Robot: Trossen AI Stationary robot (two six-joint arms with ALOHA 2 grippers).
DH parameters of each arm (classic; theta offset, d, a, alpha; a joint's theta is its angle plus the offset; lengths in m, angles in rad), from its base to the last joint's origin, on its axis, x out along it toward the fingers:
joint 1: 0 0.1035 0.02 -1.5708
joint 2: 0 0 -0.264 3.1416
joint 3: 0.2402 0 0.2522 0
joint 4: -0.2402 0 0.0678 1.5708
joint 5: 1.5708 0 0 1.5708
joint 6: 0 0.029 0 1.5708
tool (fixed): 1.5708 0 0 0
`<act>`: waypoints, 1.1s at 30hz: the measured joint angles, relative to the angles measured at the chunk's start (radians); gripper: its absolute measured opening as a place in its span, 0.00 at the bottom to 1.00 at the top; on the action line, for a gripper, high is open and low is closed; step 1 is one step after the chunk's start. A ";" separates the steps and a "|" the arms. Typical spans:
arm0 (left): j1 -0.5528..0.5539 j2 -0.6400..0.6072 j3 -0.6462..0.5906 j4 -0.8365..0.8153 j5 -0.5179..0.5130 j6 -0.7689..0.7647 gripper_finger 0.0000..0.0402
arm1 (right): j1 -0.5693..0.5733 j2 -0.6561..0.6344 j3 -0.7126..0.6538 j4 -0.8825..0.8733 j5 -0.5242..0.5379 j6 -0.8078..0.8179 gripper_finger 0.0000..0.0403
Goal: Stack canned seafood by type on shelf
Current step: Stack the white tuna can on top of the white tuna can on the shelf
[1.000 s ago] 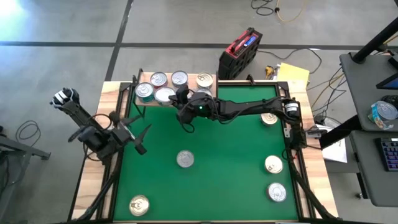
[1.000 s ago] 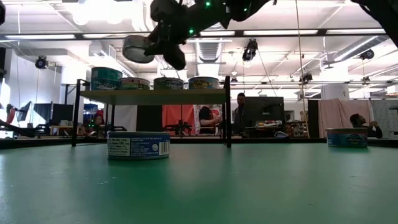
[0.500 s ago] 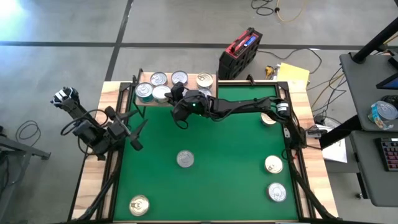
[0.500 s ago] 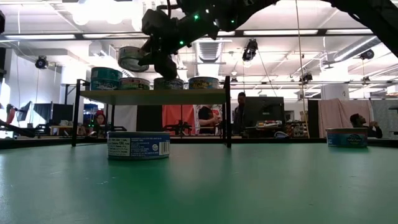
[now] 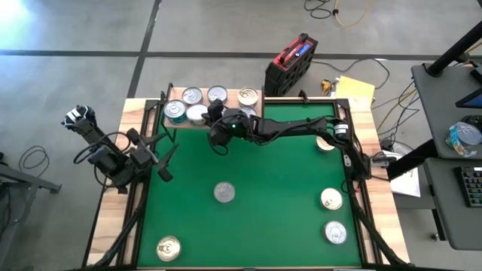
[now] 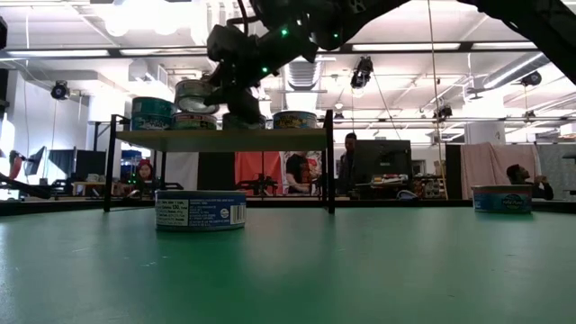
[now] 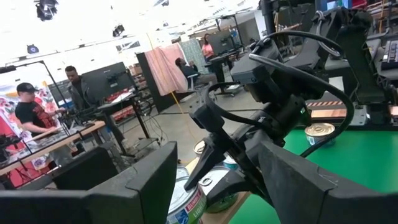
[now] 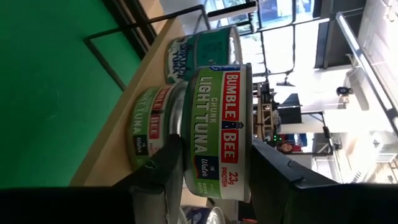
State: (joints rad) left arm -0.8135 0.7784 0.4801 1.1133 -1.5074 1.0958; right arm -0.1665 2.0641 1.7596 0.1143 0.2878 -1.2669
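Observation:
The light-wood shelf [image 5: 215, 104] [image 6: 220, 137] stands at the mat's far left and carries several tins: a teal one [image 5: 175, 111], silver-topped ones [image 5: 192, 95] [image 5: 217, 94] and a gold-topped one [image 5: 247, 95]. My right gripper [image 5: 213, 119] [image 8: 216, 148] reaches over the shelf's near edge, shut on a green-labelled tuna tin [image 6: 196, 95] [image 8: 217, 124]. That tin sits directly over another green tin [image 6: 193, 121] [image 8: 151, 127] on the shelf. My left gripper [image 5: 163, 161] [image 7: 217, 158] is open and waits at the mat's left edge. My right gripper pinches the green-labelled tin by its top and bottom, one finger [image 8: 166, 163] on each. The fingers come from the table's right, slanting slightly down. The tin is level, its bottom at the top of the shelf tin below; whether they touch I cannot tell.
Loose tins lie on the green mat [image 5: 263, 196]: one in the middle [image 5: 224, 193] [image 6: 200, 210], one near left [image 5: 168, 248], and three along the right side [image 5: 325, 143] [image 5: 331, 199] [image 5: 335, 232]. The shelf's black legs [image 6: 329, 162] frame its front.
My right gripper has carried the tin a little further left over the shelf, and come down until the tin is level with the top of the green tin there. My left arm has drawn back a little toward the table's left edge.

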 joint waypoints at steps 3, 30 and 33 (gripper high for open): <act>0.000 0.000 0.000 -0.006 0.000 0.000 0.52 | -0.001 0.000 0.000 -0.013 0.000 0.001 0.32; 0.000 0.002 -0.006 -0.011 0.000 -0.001 0.52 | -0.006 0.000 -0.001 -0.057 -0.009 -0.001 0.46; 0.000 0.002 -0.006 -0.011 0.000 -0.001 0.52 | -0.006 0.000 -0.002 -0.050 -0.009 -0.005 0.48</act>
State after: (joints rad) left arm -0.8135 0.7799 0.4744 1.1019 -1.5074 1.0950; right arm -0.1730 2.0640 1.7580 0.0641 0.2787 -1.2716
